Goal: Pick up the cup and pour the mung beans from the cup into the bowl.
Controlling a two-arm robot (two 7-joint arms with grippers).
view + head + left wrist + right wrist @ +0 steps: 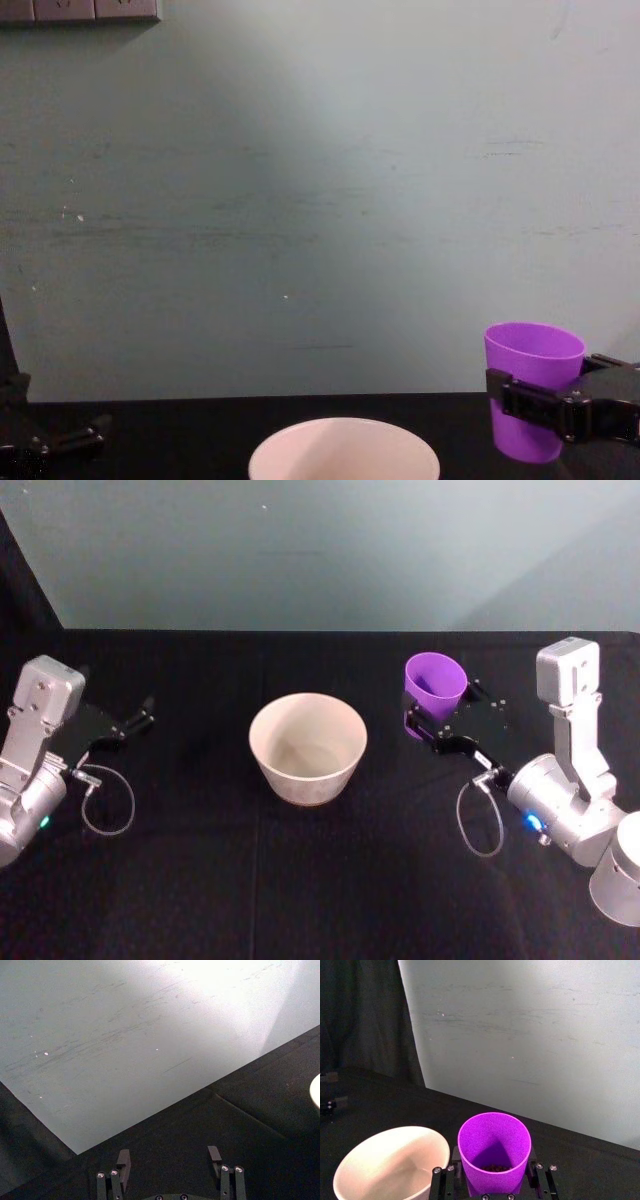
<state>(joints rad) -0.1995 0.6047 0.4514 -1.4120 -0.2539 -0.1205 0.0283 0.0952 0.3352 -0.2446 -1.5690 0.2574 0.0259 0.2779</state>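
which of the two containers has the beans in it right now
The small purple cup, clamped in the right gripper, with dark mung beans at its bottom. The wide cream bowl beside it looks empty. The left gripper sits open, far left.

Small purple cup (435,685), smooth and tapered, no handle, upright, clamped at mid-height in the right tool (440,715), just right of the bowl (300,778). At its bottom, a shallow layer of brownish mung beans (495,1167). Wide cream bowl, thin-rimmed, upright on the black table (200,880), near its middle.
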